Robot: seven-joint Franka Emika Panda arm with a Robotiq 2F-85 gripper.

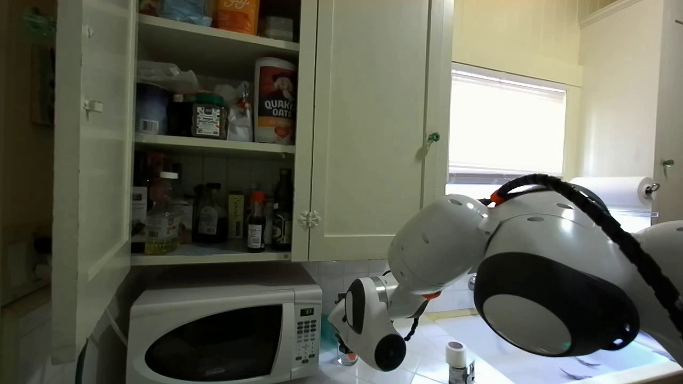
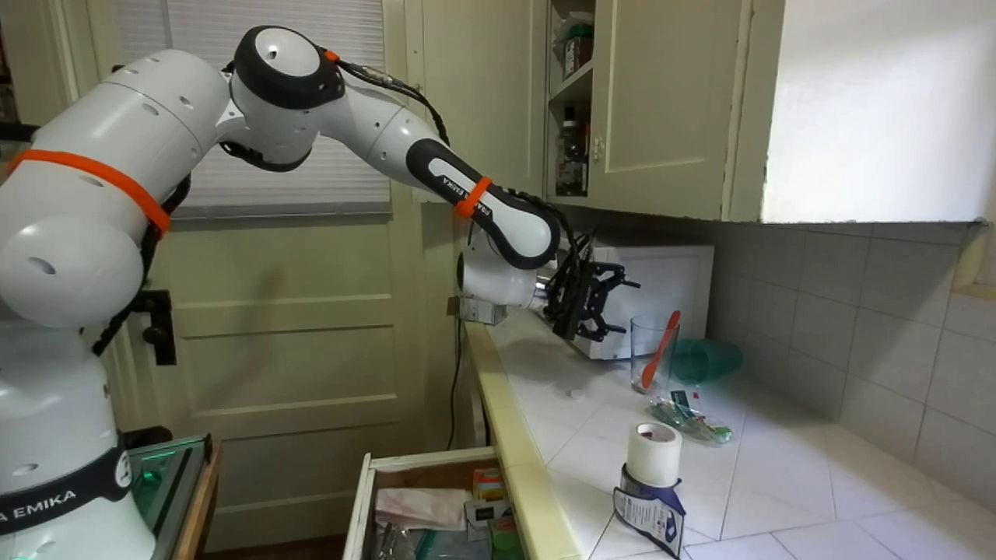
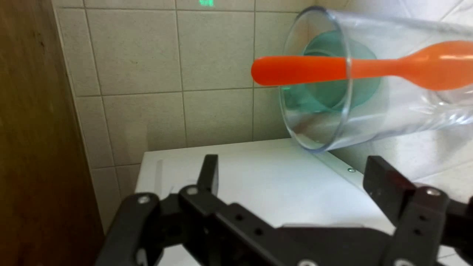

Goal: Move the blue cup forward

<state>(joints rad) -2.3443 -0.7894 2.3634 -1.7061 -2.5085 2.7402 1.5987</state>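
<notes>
A white tiled tabletop (image 2: 801, 486) extends beneath the claw (image 3: 292, 171); a beige tiled wall (image 2: 887, 311) rises ahead of it, and cream wooden cabinets (image 2: 661, 109) hang above its level. One box-shaped white microwave (image 2: 677, 280) stands near the claw. The yellow front edge (image 2: 537, 474) runs behind the claw; open tile spans the area between the wall and one white cylindrical roll (image 2: 654, 455), well apart from the claw on the side away from the microwave. The claw's fingers (image 3: 210, 175) are spread wide, with nothing gripped. One clear cylindrical tumbler (image 3: 399, 111) stands just ahead of the claw and contains one orange spoon (image 3: 369, 69). One blue-teal plastic cup (image 2: 708, 361) is beyond the tumbler, near the wall.
</notes>
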